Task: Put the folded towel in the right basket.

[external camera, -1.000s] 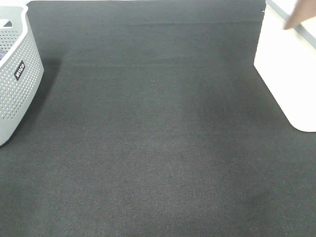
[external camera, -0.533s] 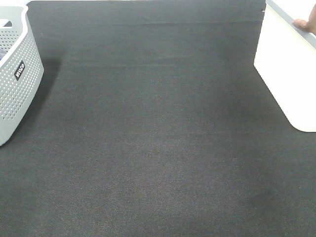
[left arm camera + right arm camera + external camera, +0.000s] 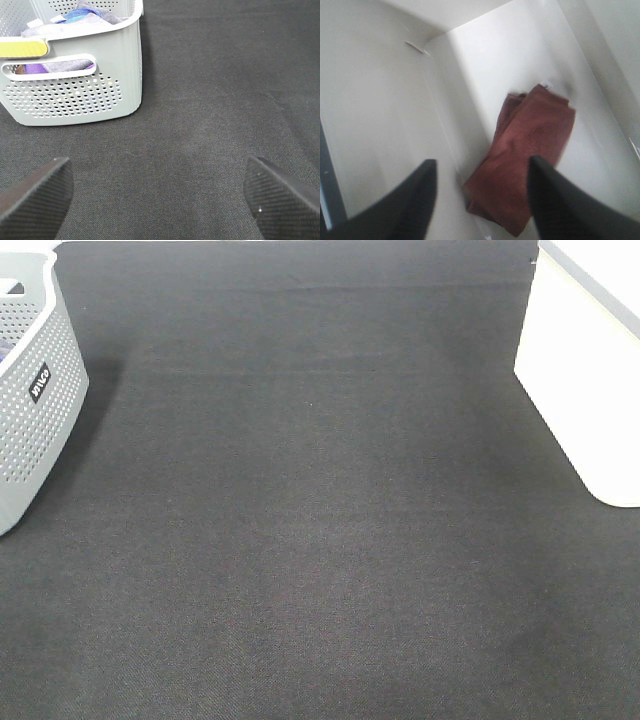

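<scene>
The terracotta folded towel [image 3: 525, 160] lies inside the plain white right basket [image 3: 380, 130], against its wall, in the right wrist view. My right gripper [image 3: 481, 202] is open and empty, hanging above the towel with one finger on each side of it. The white basket's outer wall [image 3: 580, 370] stands at the right edge of the exterior high view, where the towel and both grippers are out of sight. My left gripper [image 3: 160, 197] is open and empty, high over the black mat, a short way from the grey perforated basket [image 3: 75, 90].
The grey perforated basket [image 3: 30, 390] with a black label stands at the left edge and holds folded cloths [image 3: 80, 15]. A black mat [image 3: 320, 520] covers the table between the two baskets.
A reddish-brown patch seen at the white basket's rim in the exterior high view shrank and then dropped out of sight. The mat and both baskets have not moved.
</scene>
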`<action>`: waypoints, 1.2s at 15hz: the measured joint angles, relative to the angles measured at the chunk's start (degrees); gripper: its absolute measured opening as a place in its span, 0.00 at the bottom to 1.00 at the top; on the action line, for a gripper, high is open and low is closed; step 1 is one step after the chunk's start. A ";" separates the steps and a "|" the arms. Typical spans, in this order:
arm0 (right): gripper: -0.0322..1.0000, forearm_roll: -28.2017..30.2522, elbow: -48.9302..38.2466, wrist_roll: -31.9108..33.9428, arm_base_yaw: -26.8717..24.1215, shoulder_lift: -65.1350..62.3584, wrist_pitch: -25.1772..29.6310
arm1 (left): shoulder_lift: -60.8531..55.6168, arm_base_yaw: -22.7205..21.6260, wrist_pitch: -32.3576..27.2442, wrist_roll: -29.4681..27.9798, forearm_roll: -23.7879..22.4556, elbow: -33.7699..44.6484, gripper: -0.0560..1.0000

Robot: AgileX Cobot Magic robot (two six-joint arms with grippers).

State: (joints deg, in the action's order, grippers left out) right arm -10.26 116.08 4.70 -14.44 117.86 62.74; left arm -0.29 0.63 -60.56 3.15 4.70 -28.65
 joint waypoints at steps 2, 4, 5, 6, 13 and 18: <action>0.66 -2.18 0.00 0.00 0.17 -0.23 0.97 | 0.00 0.00 0.00 0.00 0.00 0.00 0.88; 0.68 -3.90 0.00 0.00 1.72 -2.12 2.58 | 0.00 0.00 0.00 0.00 0.00 0.00 0.88; 0.68 -3.90 0.00 0.00 1.72 -2.12 2.58 | 0.00 0.00 0.00 0.00 0.00 0.00 0.88; 0.68 -4.01 0.00 -0.11 2.75 -3.09 3.32 | 0.00 0.00 0.00 0.00 0.00 0.00 0.88; 0.68 3.61 -1.38 -2.64 16.90 -12.38 6.70 | 0.00 0.00 0.00 0.00 0.00 0.00 0.88; 0.68 5.04 -17.93 -2.64 18.85 -25.90 6.76 | 0.00 0.00 0.00 0.00 0.00 0.00 0.88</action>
State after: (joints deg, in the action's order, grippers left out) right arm -5.21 98.15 2.06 4.41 91.96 69.50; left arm -0.29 0.63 -60.56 3.15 4.70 -28.65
